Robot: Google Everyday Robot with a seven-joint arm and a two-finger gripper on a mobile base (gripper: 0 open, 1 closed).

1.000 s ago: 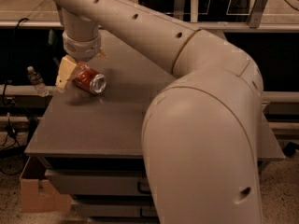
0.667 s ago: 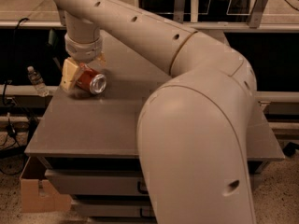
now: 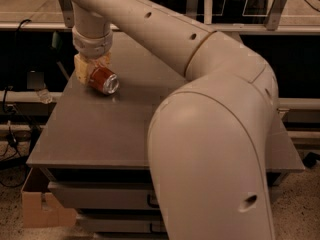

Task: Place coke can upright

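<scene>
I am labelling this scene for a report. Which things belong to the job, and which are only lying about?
Belong to the job:
coke can, on its side
gripper, closed on it over the far left of the table

Only lying about:
cardboard box on the floor
drawers under the table

A flat grey-brown table (image 3: pixel 100 134) fills the middle ground, with shallow drawers (image 3: pixel 100 196) beneath its top. A cardboard box (image 3: pixel 40 209) rests on the speckled floor (image 3: pixel 15 229) at lower left, near dark cables (image 3: pixel 10 134). A pale horizontal rail (image 3: pixel 300 104) runs behind. The light is dim and warm. The gripper (image 3: pixel 92 73) hangs over the table's far left corner.
</scene>
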